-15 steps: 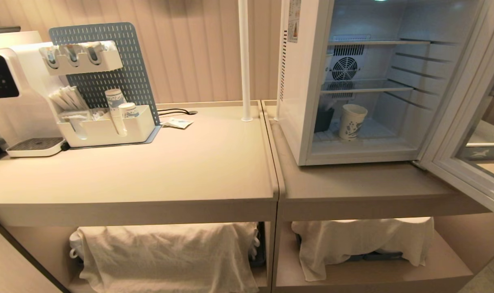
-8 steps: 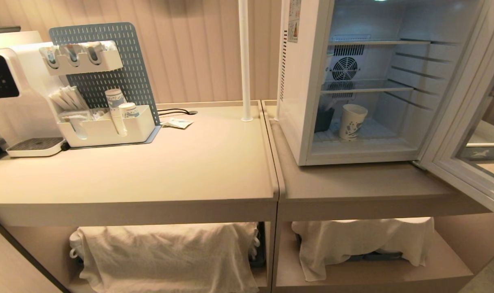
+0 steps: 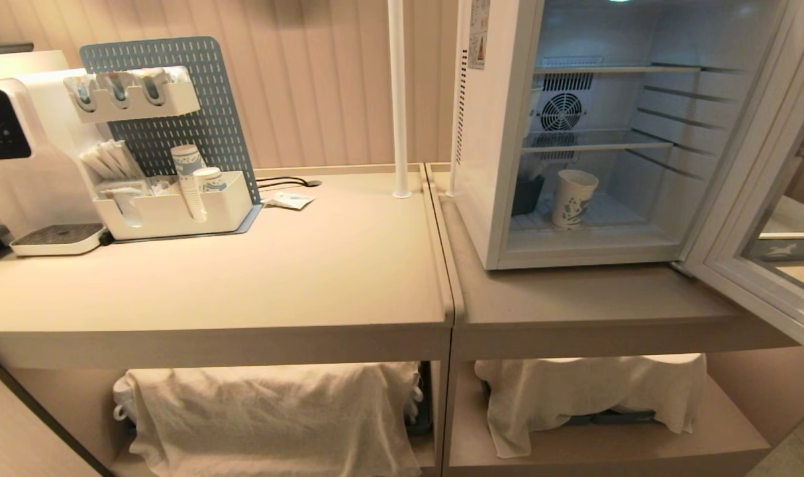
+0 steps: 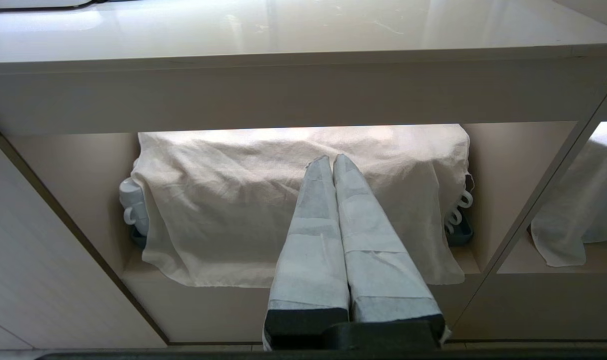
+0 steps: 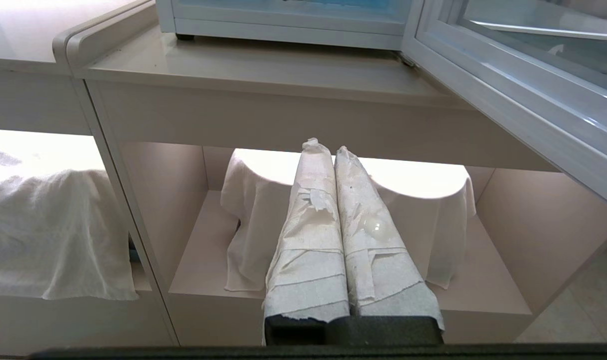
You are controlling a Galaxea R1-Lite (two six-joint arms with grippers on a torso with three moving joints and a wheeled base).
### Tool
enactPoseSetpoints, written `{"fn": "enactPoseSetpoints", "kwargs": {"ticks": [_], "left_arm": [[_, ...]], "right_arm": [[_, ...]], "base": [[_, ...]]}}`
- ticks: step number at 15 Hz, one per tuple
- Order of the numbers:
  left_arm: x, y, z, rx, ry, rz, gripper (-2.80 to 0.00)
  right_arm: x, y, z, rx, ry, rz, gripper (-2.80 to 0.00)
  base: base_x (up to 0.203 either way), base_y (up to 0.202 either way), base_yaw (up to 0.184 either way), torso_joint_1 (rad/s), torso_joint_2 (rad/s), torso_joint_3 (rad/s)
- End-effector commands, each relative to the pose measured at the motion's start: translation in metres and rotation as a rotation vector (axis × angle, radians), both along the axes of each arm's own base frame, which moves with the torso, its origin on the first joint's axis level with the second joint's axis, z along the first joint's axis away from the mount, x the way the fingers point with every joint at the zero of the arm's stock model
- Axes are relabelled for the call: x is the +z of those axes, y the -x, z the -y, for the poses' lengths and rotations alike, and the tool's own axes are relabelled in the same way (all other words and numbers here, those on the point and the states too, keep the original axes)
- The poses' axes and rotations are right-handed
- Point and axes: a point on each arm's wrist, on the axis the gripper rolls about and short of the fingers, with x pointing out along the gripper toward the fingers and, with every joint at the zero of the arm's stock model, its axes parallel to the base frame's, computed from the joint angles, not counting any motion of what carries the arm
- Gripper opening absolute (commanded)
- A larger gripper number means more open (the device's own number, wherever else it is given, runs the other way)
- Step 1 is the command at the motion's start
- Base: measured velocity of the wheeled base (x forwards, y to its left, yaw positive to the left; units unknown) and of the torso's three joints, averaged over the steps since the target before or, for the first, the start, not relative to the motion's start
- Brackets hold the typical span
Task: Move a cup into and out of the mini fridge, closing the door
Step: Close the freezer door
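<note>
The white mini fridge stands on the right counter with its door swung wide open to the right. Inside, on the fridge floor, the cup with a blue swirl print stands upright beside a small dark container. Neither arm shows in the head view. My left gripper is shut and empty, held low in front of the cloth-covered left lower shelf. My right gripper is shut and empty too, low before the right lower shelf, below the door.
A white cloth covers mugs on the left lower shelf, another cloth drapes the right one. On the left counter stand a drinks machine, a pegboard organiser with stacked cups, and a small packet. A white pole rises between counters.
Nothing has shifted in the head view apart from the digits on the drinks machine's display.
</note>
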Motion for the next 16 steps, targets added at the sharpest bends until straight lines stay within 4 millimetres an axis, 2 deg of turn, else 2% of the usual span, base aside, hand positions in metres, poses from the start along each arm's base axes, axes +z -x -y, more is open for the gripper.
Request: {"fn": "enactPoseSetpoints", "kwargs": {"ticks": [1,16], "left_arm": [[0.0,0.0,0.0,0.002,0.0,0.0,-2.8],[0.0,0.0001,0.0001,-0.002,-0.021,-0.003,-2.8]], "right_arm": [[0.0001,0.0001,0.0,0.001,0.002,0.002,-2.8],[0.0001,0.0001,0.0,-0.001,-0.003,0.002,-2.8]], "base": [[0.0,0.0,0.0,0.0,0.0,0.0],[0.0,0.0,0.0,0.0,0.0,0.0]]}}
